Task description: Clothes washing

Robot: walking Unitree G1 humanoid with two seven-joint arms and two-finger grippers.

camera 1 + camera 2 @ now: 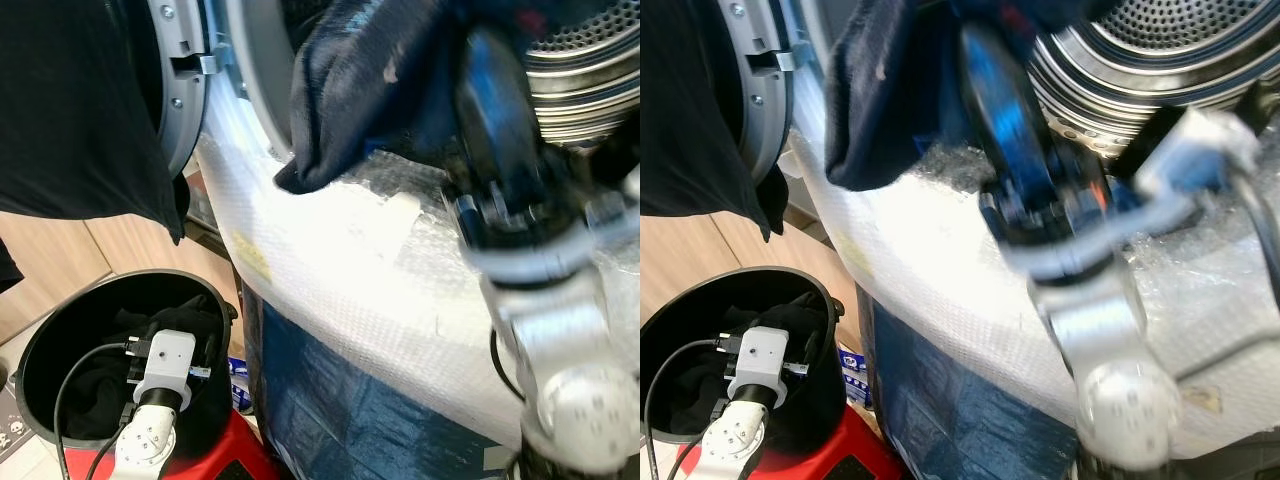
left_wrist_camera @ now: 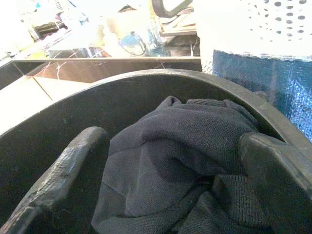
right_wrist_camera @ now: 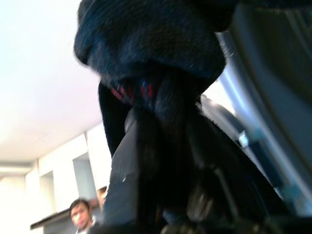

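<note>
A round black bin (image 1: 40, 340) stands on the floor at the robot's left, beside the washer (image 1: 420, 330). Inside the bin lies a heap of dark clothes (image 2: 185, 161), grey-black knit fabric, crumpled and folded over itself. The left gripper (image 2: 170, 180) is lowered into the bin, with its white wrist above the rim. Its two black fingers (image 2: 63, 175) stand wide apart, one on each side of the heap. They are close to the fabric, but I cannot tell if they touch it.

The washer front is covered with white bubble wrap (image 1: 330, 270), and lower there is a blue sheet (image 1: 330, 410). The steel drum (image 1: 1170, 40), with many small holes, is open at the top right. I cannot see if anything lies inside it. The washer door (image 1: 180, 90) stands open to the left, and a black cloth (image 1: 70, 110) hangs in front of it.

The right gripper (image 3: 165, 146) is raised in front of the drum opening. Its fingers are clamped on a dark navy garment (image 1: 370, 90), which has a small red mark near the grip. The garment hangs from the gripper down to the left, and its lower end reaches the bubble wrap just below the door opening. The arm is blurred. In the right wrist view a person (image 3: 80, 214) stands far behind, under a bright ceiling.
</note>
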